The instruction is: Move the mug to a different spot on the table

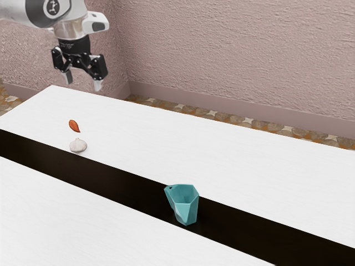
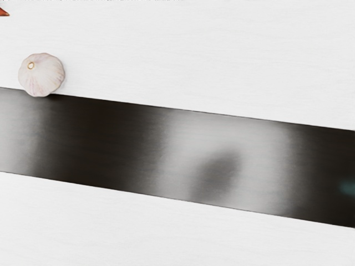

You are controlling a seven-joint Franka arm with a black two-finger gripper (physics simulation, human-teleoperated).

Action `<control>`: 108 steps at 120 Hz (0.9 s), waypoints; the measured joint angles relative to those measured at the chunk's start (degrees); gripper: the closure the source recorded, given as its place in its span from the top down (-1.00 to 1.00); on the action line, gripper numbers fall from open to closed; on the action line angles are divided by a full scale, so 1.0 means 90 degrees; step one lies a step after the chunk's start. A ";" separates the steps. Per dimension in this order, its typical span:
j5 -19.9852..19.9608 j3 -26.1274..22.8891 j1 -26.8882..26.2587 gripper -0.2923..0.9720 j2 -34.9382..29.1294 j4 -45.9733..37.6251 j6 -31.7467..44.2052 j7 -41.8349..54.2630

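Mug is seen nearest, upright on the counter, at the near edge of the dark stripe that runs across the white top. It is teal, glossy and faceted, with flat angular sides narrowing toward the base and an open angular rim. An angular handle can be made out on its left side. Nothing is touching it.

Garlic is placed on the far edge of the same stripe, well apart from the mug toward the exterior view's left. A small red item lies on the white surface just beyond the garlic, not touching it; what it is cannot be told.

Gripper is held high above the counter's far corner at the exterior view's upper left, well apart from the mug. Its fingers are spread and nothing is held between them.

In the wrist view the garlic is seen touching the stripe edge, with the red item cut off at the corner.
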 joint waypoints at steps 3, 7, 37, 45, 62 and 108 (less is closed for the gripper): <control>0.0002 -0.0001 -0.0043 0.54 0.0002 -0.0004 0.0002 -0.0019; 0.0003 -0.0002 -0.0094 0.54 0.0003 -0.0015 0.0005 -0.0043; -0.0008 0.0018 -0.0157 0.54 0.0015 -0.0520 0.0505 -0.0234; -0.0241 -0.0015 -0.0037 0.54 0.0027 -0.0955 0.0835 -0.0670; -0.1095 -0.0035 0.0170 0.54 0.0178 -0.1631 0.1300 -0.2100; -0.1885 -0.0355 -0.0609 0.54 0.1110 -0.2270 0.2290 -0.5519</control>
